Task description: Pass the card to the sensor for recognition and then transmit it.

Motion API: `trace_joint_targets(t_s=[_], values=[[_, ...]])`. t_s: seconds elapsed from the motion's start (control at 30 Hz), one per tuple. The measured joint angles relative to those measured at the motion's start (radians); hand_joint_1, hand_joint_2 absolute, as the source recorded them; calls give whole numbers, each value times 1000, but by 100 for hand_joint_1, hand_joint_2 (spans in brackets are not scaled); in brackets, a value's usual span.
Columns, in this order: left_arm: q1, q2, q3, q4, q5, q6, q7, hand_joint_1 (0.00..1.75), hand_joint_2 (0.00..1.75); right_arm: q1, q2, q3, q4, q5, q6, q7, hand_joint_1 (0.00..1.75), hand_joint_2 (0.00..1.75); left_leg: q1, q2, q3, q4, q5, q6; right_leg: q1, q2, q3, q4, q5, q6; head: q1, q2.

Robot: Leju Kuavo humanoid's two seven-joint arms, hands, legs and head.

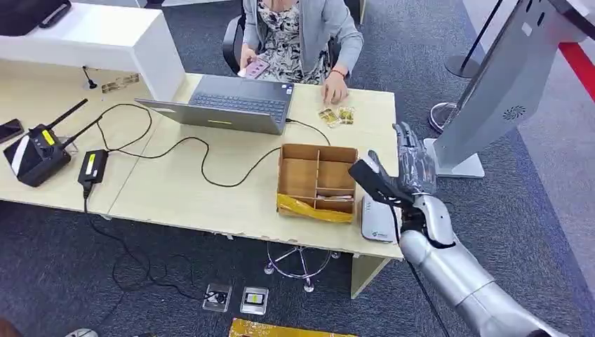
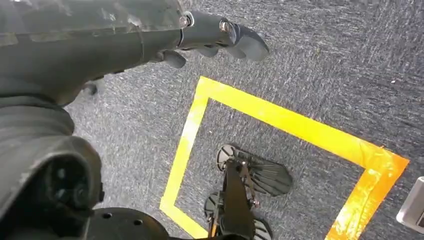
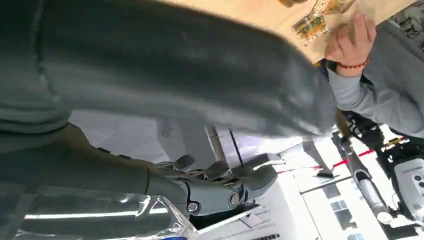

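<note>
From the head view we see the right hand [image 1: 405, 168] raised at the desk's [image 1: 210, 189] right end, just beside the open cardboard box [image 1: 316, 181], fingers stretched upward and spread, nothing in them. Below it, at the desk edge, lies a white sensor unit [image 1: 375, 223]. Small gold cards [image 1: 337, 116] lie near the laptop [image 1: 231, 104], right by a seated person's hand [image 1: 335, 90]. The right wrist view catches those cards [image 3: 310, 22] and that hand [image 3: 350, 42] too. The left wrist view gives us the left hand [image 2: 210, 37], fingers loosely extended and empty, above grey carpet with yellow tape [image 2: 280, 117].
</note>
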Motion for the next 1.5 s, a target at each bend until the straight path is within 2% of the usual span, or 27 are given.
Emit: trace_joint_targets(t_s=[0.13,0.33,0.43,0.57,0.8,0.97,1.13,1.3,1.5], values=[[1,0,0,0,6,10,-1,0,0,54,-62,-8,-148,14,8,56,0,175,0,1,0,0,0,0,0,0,0,0,0,0,0,0],[0,0,0,0,-2,10,-11,0,0,128,-127,-2,-349,61,8,134,0,175,1,1,0,0,0,0,1,0,0,0,0,0,0,0],[0,-1,0,0,-10,8,-11,0,0,179,-143,5,-429,60,6,154,0,175,1,1,0,0,0,0,1,0,0,0,0,0,0,0],[-1,-6,0,0,-12,8,-11,0,0,231,-144,24,-467,70,5,170,0,175,0,1,0,0,0,0,1,0,0,0,0,0,0,0],[-1,-13,0,0,-13,12,18,0,0,299,-127,51,-471,268,3,233,0,175,1,1,0,0,0,0,1,0,0,0,0,0,0,0],[-1,-18,0,0,-18,19,30,0,0,336,-99,62,-468,503,-11,310,0,175,1,1,0,-1,0,0,1,0,0,0,-1,0,0,0],[-2,-23,0,0,-23,19,30,0,0,359,-68,67,-459,567,-8,326,0,175,1,1,0,-1,0,0,1,0,0,0,-1,0,0,0],[-3,-26,0,0,-33,19,32,0,0,363,-31,67,-443,713,24,348,0,175,1,1,0,-1,0,0,1,0,0,0,-1,0,0,0],[-3,-27,0,0,-29,20,32,0,0,371,27,67,-400,705,65,318,0,175,1,1,0,-1,0,0,1,0,0,0,-1,0,0,0]])
